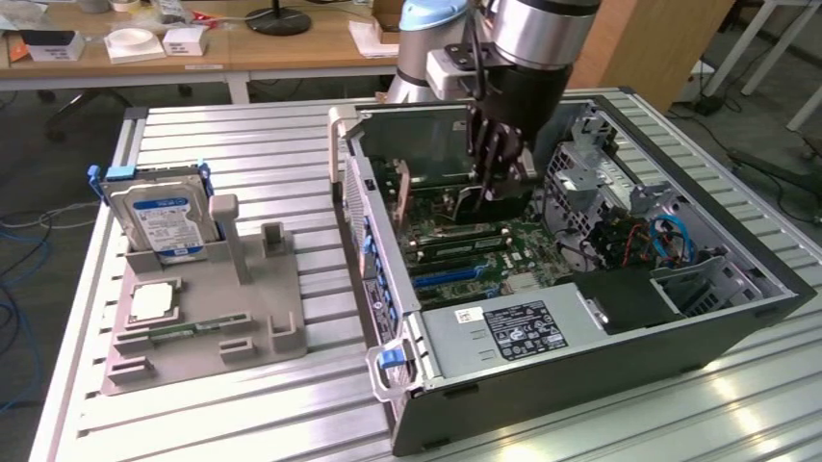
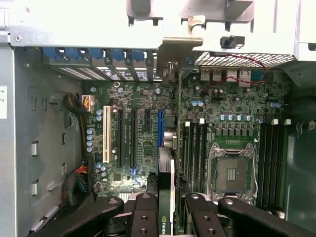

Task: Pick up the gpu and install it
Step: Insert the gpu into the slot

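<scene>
Inside the open computer case (image 1: 719, 327), black fingers (image 2: 145, 217) grasp the gpu (image 2: 166, 197) edge-on over the green motherboard (image 2: 237, 106); the exterior view adds a hard drive (image 1: 161, 221) at left

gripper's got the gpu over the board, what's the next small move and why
Probably a short, straight lowering. The gripper is shut on the gpu, held edge-down inside the computer case, seemingly lined up with the blue slot on the motherboard. The card looks above the slot, not seated.
</scene>
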Controlling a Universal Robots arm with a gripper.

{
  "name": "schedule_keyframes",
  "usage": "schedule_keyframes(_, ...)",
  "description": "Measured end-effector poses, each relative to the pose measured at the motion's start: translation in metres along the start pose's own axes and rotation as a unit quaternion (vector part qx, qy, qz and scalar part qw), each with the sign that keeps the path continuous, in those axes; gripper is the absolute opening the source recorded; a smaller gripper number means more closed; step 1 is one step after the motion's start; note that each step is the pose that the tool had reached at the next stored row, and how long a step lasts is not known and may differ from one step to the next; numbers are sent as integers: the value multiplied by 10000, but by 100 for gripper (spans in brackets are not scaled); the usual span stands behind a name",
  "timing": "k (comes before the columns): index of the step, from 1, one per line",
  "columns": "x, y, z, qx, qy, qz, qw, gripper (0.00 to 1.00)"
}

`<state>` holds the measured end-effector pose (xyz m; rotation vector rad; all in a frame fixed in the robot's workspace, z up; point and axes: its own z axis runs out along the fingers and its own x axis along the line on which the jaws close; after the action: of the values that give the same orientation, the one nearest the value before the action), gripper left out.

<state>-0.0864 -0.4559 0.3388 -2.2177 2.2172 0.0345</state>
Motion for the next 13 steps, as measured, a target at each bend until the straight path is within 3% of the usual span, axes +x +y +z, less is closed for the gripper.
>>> schedule_keyframes(13,32,-2,181,0,0,0,10000,26)
